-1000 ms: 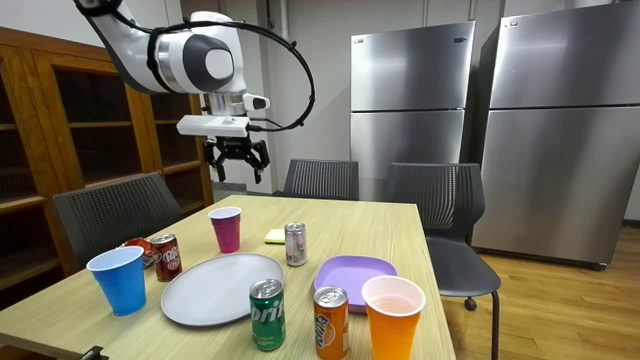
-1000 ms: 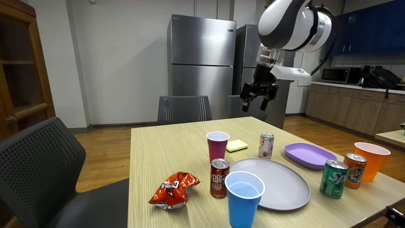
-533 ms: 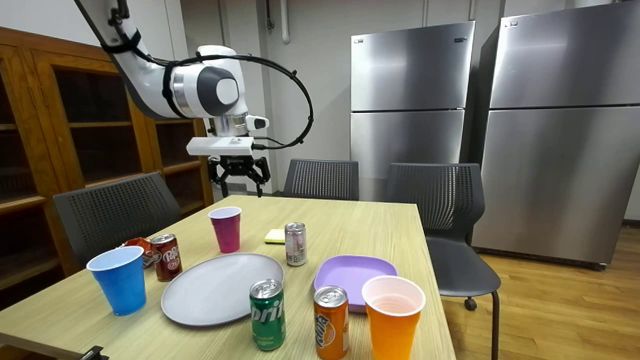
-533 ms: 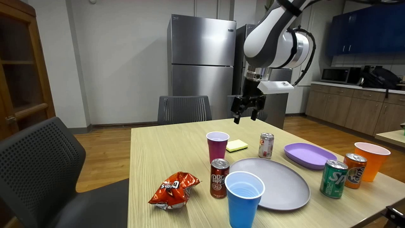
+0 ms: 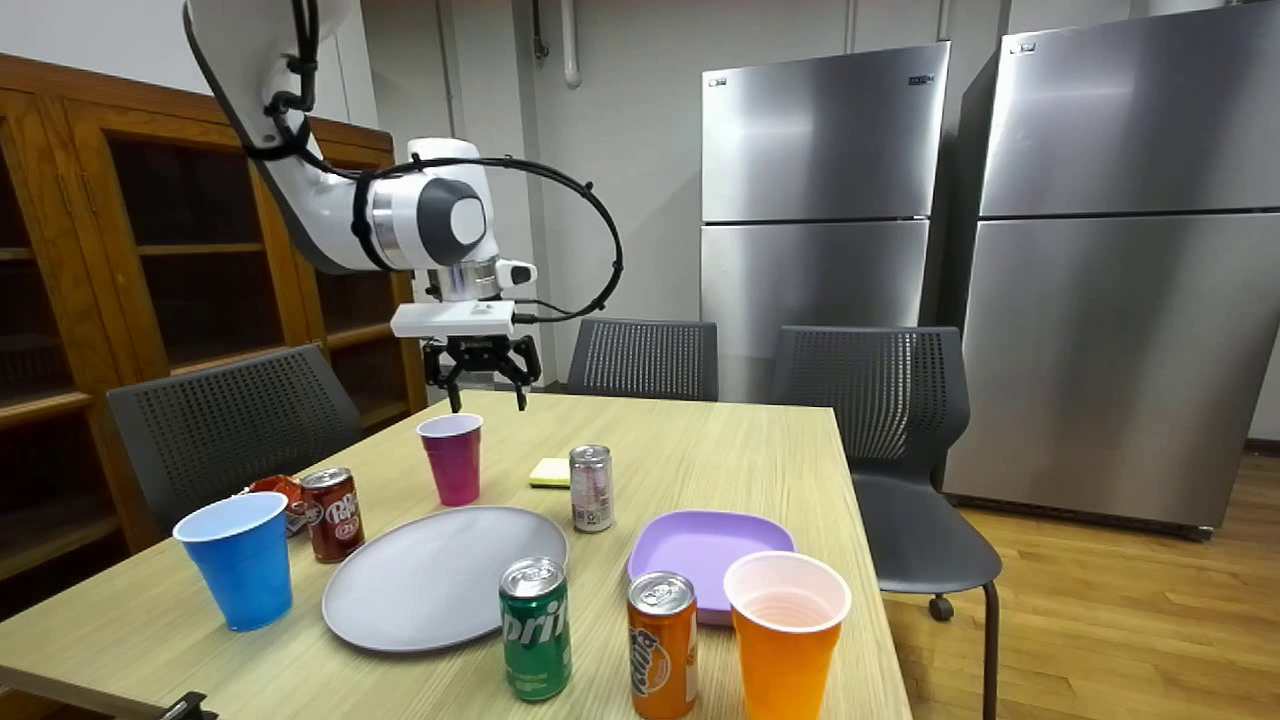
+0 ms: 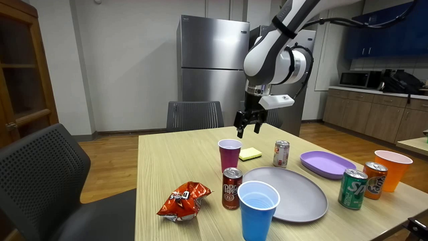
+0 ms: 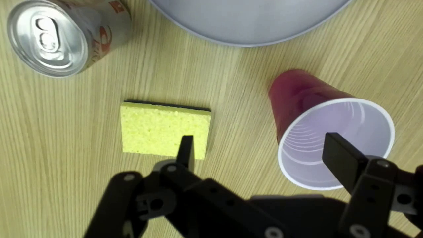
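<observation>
Maroon cup (image 5: 456, 470): upright just off the rim of the gray plate (image 5: 440, 580), with a strip of table (image 7: 231, 99) between; mouth up on its narrow base, likely because it is laid out as a drinking cup.
Yellow sponge (image 7: 162, 129): lies flat, farther out from the plate than the cup's base; dark scrubbing layer down, probably resting on its broadest face for steadiness.
Gripper (image 5: 488, 405): hangs over the cup-and-sponge side of the plate, fingers pointing down and spread wide, nothing held, no touch visible. In the wrist view one fingertip overlaps the sponge and one the cup's mouth; the downward pose seems to give its camera sight of both.
Silver can (image 7: 66, 36): upright just beside the plate, closer in than the sponge.
Dr Pepper can (image 6: 230, 194): upright just beside the plate; whether it touches the rim cannot be told.
Blue cup (image 5: 240, 570): upright, near the plate but apart.
Chip bag (image 6: 184, 202): farther from the plate than the Dr Pepper can, lying down, probably too soft to stand.
Purple dish (image 6: 326, 162): flat, across the plate from the Dr Pepper can.
Sprite can (image 5: 535, 630), Fanta can (image 5: 662, 650), orange cup (image 5: 785, 670): upright in a row leading outward from the plate, Sprite nearest.
Chairs (image 5: 645, 360): well out from the plate, around the table.
</observation>
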`<state>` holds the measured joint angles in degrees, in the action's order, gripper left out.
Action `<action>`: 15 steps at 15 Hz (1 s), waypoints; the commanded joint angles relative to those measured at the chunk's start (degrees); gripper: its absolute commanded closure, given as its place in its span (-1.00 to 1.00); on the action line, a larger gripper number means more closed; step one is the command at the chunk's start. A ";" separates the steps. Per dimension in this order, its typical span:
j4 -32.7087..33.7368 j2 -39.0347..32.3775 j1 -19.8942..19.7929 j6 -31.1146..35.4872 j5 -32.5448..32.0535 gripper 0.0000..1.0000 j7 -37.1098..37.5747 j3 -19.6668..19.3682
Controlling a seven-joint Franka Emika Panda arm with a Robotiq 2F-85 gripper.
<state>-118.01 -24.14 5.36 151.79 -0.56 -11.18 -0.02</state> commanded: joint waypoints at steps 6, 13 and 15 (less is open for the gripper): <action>8.68 -7.79 0.01 -2.57 -3.73 -1.00 1.94 1.17; 10.72 -9.75 0.15 -3.01 -3.94 -0.31 1.66 1.49; 10.52 -9.54 0.12 -3.02 -3.89 0.02 1.42 1.65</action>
<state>-109.25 -33.40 5.78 151.15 -2.77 -11.18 0.90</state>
